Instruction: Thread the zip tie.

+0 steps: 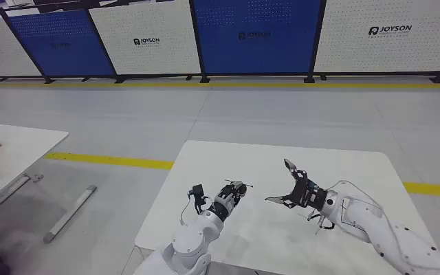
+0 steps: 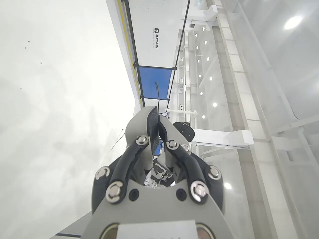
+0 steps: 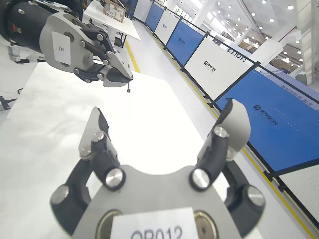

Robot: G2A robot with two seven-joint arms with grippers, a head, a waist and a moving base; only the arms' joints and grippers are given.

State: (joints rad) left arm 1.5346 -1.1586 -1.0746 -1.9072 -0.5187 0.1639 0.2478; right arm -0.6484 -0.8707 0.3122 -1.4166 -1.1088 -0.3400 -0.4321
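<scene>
- Left gripper (image 2: 158, 120): I see it clamped on the thin black plastic zip tie (image 2: 157, 93), which it holds above the white table (image 1: 227, 161).
- Right gripper (image 3: 164, 115): spread wide, holding nothing, near the left.
- I judge the tie light, springy and slippery; I would pinch the free tail close to its tip.

- Both arms are out over the table (image 1: 275, 155), on the half nearer the robot.
- The left gripper (image 1: 237, 187) sits left of the right gripper (image 1: 278, 181), well apart, with bare table between them.
- The zip tie (image 1: 238, 183) is pinched in the left gripper, lying crosswise with an end sticking out on each side of the fingertips.
- Beyond the table's far edge a floor line (image 1: 110, 160) runs across, and a row of panels (image 1: 254, 34) stands farther back.
- A second table (image 1: 27, 144) stands off to the left.
</scene>
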